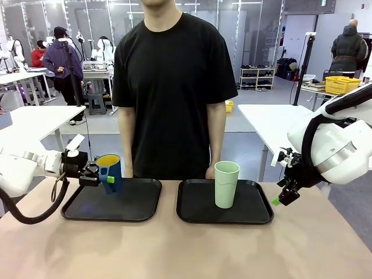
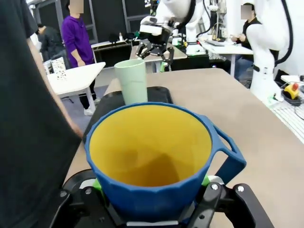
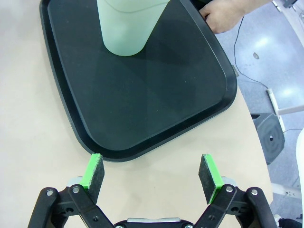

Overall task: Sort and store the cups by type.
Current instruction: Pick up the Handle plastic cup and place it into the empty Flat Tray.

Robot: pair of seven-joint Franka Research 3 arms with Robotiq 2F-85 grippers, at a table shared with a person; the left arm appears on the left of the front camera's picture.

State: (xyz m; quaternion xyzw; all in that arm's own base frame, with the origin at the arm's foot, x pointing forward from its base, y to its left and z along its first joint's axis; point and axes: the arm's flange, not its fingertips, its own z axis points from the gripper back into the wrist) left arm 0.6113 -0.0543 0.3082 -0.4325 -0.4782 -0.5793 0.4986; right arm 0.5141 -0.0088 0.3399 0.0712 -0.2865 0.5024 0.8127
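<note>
- Grip, left gripper: jaws clamped on the dark-blue mug low on its wall, green pads pressed to either side, handle turned clear of the fingers.
- Mug position: carried upright above the left black tray, yellow inside empty; base looks clear of the tray, though not certain.
- Risk, mug: a hold this low on a tapered wall could let it tip or slide on release, and a drop from height might bounce it off the tray.
- Grip, right gripper: jaws wide apart, holding nothing.
- Pose, right arm: hovering over bare table just beside the right tray, pointing downward.
- Tumbler: upright on that tray, well apart from the mug.
- Risk, person's hand: resting at the tray's far rim; any reach there could meet it.
</note>
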